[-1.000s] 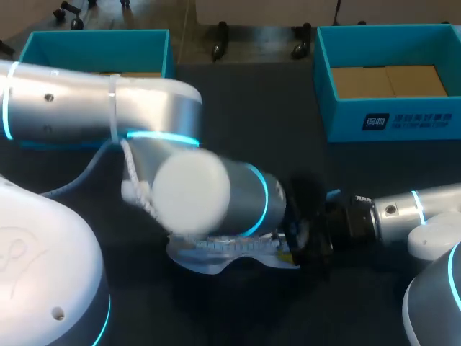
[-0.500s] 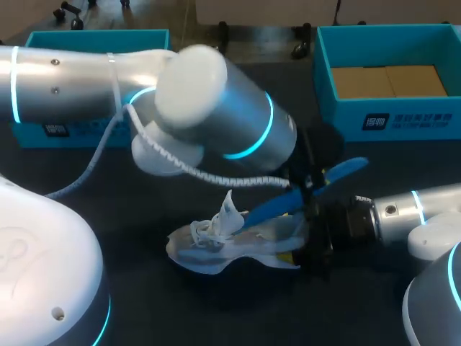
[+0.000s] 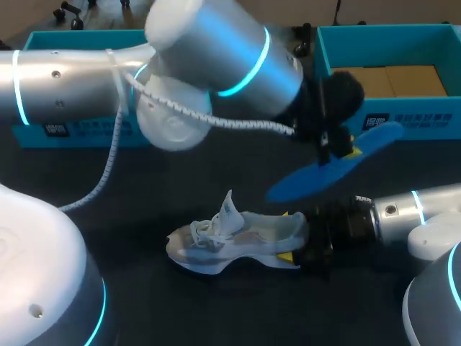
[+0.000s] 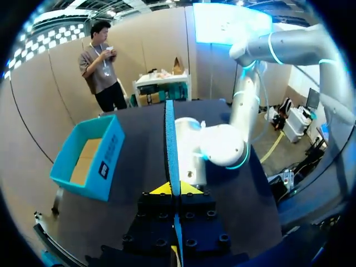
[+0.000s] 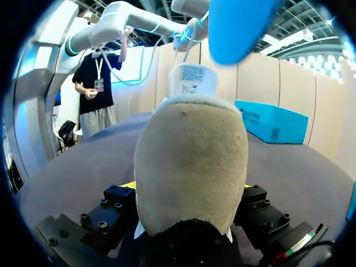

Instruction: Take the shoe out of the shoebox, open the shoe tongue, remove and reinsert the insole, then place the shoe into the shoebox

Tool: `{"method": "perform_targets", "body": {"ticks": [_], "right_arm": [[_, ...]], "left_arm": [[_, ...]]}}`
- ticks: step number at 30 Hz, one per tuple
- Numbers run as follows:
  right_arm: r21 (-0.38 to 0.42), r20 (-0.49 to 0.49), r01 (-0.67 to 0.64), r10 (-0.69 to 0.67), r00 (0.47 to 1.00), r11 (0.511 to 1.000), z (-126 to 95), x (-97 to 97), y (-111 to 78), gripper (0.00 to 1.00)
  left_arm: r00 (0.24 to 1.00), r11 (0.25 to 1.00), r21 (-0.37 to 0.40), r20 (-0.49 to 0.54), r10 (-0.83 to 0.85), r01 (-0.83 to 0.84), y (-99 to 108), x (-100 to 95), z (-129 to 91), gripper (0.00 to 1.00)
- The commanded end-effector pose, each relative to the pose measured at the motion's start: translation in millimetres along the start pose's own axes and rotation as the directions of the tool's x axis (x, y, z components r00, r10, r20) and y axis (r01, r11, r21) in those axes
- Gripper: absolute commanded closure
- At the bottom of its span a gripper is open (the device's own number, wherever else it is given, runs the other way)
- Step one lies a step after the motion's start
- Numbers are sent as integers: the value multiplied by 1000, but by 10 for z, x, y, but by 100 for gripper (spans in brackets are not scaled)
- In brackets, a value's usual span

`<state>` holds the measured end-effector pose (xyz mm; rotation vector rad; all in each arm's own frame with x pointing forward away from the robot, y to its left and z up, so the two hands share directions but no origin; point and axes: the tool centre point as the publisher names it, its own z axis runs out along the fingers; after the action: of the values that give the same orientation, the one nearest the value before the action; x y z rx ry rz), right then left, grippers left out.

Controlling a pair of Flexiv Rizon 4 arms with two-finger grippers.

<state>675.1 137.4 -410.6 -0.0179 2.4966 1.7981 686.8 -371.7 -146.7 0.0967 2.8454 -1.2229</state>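
Note:
A white-grey shoe (image 3: 238,241) sits upright on the dark table, tongue standing up. My right gripper (image 3: 306,246) holds its heel, one finger on each side; in the right wrist view the beige heel (image 5: 192,161) fills the space between the fingers. My left gripper (image 3: 337,144) is shut on a blue insole (image 3: 335,171), which hangs in the air above and to the right of the shoe. In the left wrist view the insole (image 4: 171,142) shows edge-on between the yellow tips of my left gripper (image 4: 175,192). From the right wrist view the insole (image 5: 239,28) is overhead.
A teal shoebox (image 3: 432,119) with cardboard lining stands at the back right, also seen as the box (image 4: 103,161) in the left wrist view. A second teal box (image 3: 43,50) sits at the back left, partly behind my left arm. The box (image 5: 272,125) lies beyond the shoe.
My left arm rose and swung right, drawing the blue insole out of the shoe and into the air. The shoe and my right arm stayed put.

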Motion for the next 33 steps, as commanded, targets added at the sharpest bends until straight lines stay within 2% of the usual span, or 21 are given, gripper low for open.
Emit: {"method": "perform_targets", "body": {"ticks": [1,5,25,26,29,33], "right_arm": [[5,-1,-1,1,1000,1000,33,4,-23,100],[5,-1,-1,1,1000,1000,33,4,-23,100],[5,-1,-1,1,1000,1000,33,4,-23,100],[5,-1,-1,1,1000,1000,33,4,-23,100],[5,-1,-1,1,1000,1000,33,4,-23,100],[5,-1,-1,1,1000,1000,33,4,-23,100]], "left_arm": [[997,998,64,-76,30,-25,-92,-14,-278,100],[987,985,166,-147,69,-44,-276,-7,-536,100],[987,985,166,-147,69,-44,-276,-7,-536,100],[983,975,220,-177,57,-17,-297,-5,-584,100],[981,956,290,-191,18,39,-352,2,-740,100],[979,930,362,-204,21,56,-438,103,-1035,100]]}}
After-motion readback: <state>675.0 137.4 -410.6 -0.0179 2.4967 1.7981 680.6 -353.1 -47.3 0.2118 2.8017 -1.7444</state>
